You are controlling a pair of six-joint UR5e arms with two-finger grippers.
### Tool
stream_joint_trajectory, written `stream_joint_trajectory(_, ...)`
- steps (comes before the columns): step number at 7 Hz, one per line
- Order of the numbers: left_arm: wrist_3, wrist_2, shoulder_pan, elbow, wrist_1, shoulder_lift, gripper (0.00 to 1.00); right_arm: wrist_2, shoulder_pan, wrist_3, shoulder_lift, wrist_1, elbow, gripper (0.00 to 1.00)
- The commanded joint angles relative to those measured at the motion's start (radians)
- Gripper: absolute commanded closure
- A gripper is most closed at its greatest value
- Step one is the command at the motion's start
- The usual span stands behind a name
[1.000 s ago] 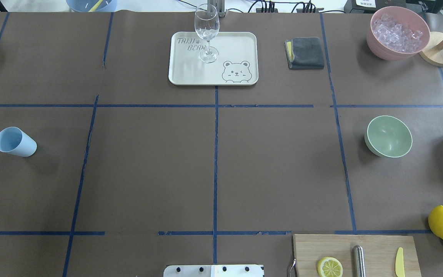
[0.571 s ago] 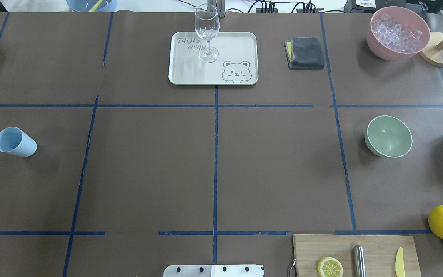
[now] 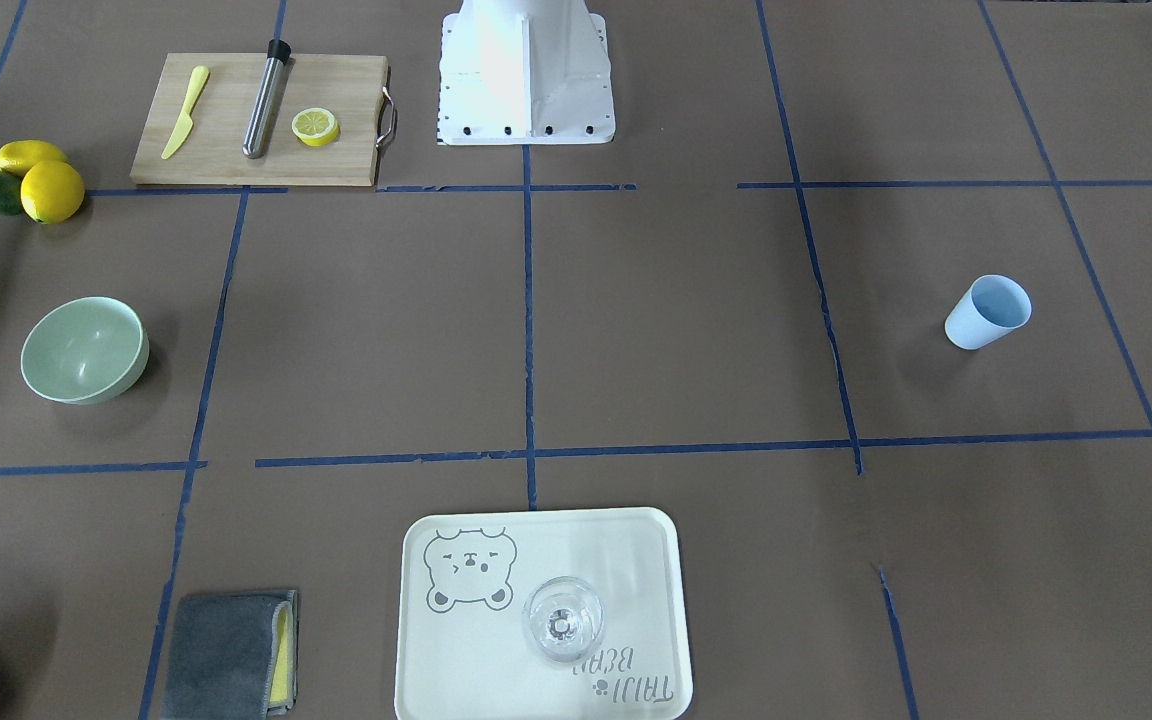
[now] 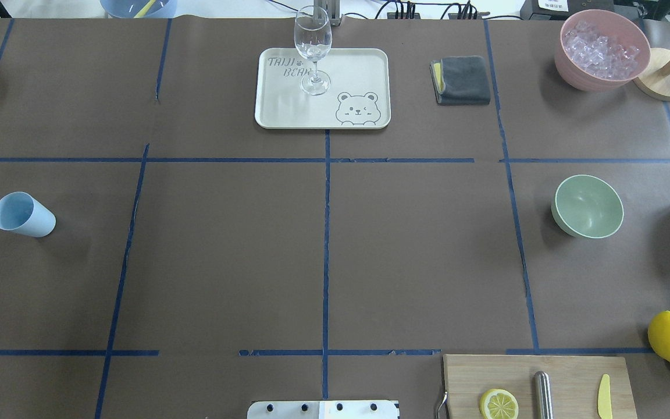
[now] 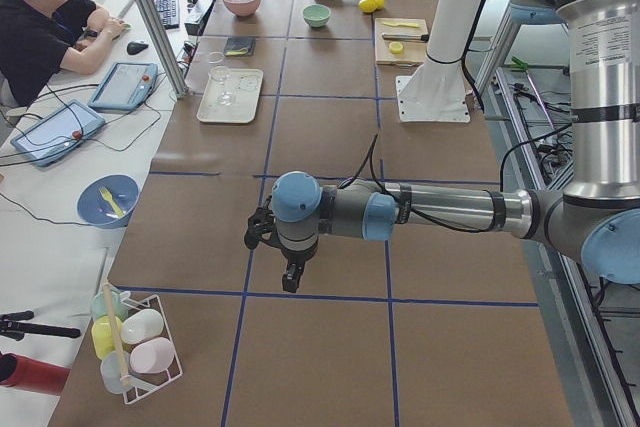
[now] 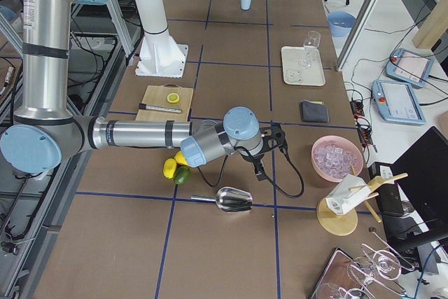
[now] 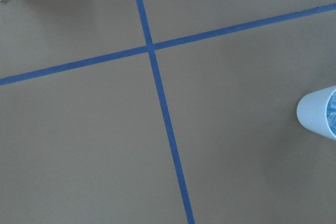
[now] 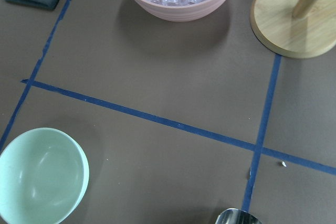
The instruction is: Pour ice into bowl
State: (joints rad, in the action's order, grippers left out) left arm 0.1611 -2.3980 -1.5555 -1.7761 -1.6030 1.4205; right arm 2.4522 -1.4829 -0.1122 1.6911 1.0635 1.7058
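- A brown paper-covered counter [image 4: 224,262] is marked into squares with blue tape.
- A round, pale mint-green bowl [image 4: 588,206] stands upright and empty on the robot's right side of the counter.
- A light blue plastic cup [image 4: 23,215] stands far off on the left side. In the left wrist view, what look like small glassy ice cubes [image 7: 332,113] show just inside its rim.
- A round pink bowl [image 4: 601,49], heaped with more ice, sits at the far right corner, well apart from the green bowl.
- The left tool [image 5: 289,283] hangs above the counter. It shows only from the side, so I cannot tell whether its fingers are apart or together.
- The right tool [image 6: 260,175] hangs near the pink bowl, and its state cannot be told either.
- A shiny metal scoop [image 6: 234,199] lies on the counter near the right arm.
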Motion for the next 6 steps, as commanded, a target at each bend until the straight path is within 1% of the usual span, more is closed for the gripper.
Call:
stream_joint_trajectory(1, 0.0, 0.0, -0.002, 0.0, 0.0, 0.0, 0.0, -0.001, 0.145, -0.032, 0.01, -0.181, -0.017, 0.0)
stream_joint_trajectory(2, 0.0, -0.001, -0.002, 0.0, 0.0, 0.0, 0.0, -0.011, 0.226, -0.182, 0.004, -0.194, -0.017, 0.0)
stream_joint_trajectory(3, 0.0, -0.001, 0.0, 0.0, -0.002, 0.0, 0.0, -0.142, 0.347, -0.314, -0.02, -0.192, -0.009, 0.0)
stream_joint_trajectory(4, 0.0, -0.001, 0.0, -0.002, -0.002, 0.001, 0.0, -0.27, 0.454, -0.431, -0.024, -0.229, -0.009, 0.0)
stream_joint_trajectory(5, 0.0, -0.001, 0.0, -0.002, -0.002, 0.005, 0.0, -0.278, 0.482, -0.46, -0.024, -0.255, -0.02, 0.0)
stream_joint_trajectory(6, 0.0, 0.0, 0.0, -0.003, -0.002, 0.008, 0.0, -0.285, 0.496, -0.458, -0.025, -0.255, -0.038, 0.02)
